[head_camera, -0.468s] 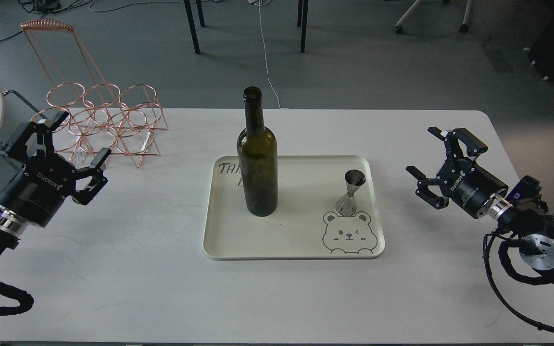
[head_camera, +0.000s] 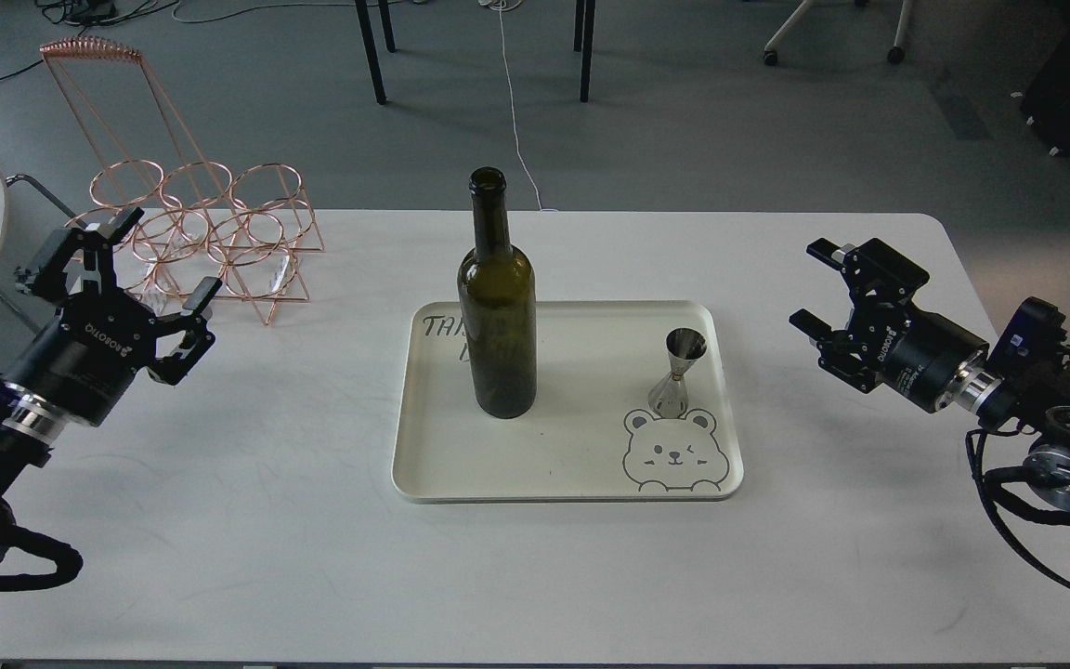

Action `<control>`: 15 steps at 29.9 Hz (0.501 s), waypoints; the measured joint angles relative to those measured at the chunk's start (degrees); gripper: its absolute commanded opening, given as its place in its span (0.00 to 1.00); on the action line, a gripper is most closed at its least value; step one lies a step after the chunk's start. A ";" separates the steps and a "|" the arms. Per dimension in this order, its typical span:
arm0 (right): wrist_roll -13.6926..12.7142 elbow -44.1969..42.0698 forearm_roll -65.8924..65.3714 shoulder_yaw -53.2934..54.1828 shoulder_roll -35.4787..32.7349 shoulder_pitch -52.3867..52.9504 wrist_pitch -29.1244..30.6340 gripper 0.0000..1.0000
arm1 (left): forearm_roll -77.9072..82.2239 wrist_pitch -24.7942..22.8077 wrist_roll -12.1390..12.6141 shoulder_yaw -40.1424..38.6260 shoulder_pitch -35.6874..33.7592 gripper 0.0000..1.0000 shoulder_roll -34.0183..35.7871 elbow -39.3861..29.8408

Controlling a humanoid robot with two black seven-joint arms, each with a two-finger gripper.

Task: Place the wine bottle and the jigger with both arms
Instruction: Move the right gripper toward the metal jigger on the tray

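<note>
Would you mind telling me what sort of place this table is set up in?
Probably a lab or office workroom, not a bar: the white table stands on grey carpet with loose cables across the floor, rolling office chair bases behind, and black table legs nearby.

Glossy glass wine bottle (head_camera: 497, 316), shiny steel jigger (head_camera: 678, 372).

I see the cream tray (head_camera: 581, 483) at the centre of the white table (head_camera: 312, 520). On the tray, the wine bottle (head_camera: 497, 307) stands upright at its left, the jigger (head_camera: 678, 372) upright at its right. My left gripper (head_camera: 140, 269) and right gripper (head_camera: 828, 288) hover well clear of the tray, fingers spread, empty. Far left of the tray sits a copper wire rack (head_camera: 191, 232).
</note>
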 measured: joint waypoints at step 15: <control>0.03 -1.03 -66.73 -10.61 6.04 -1.77 -43.59 0.99 | 6.33 0.00 0.00 9.81 -8.06 0.99 -1.30 0.13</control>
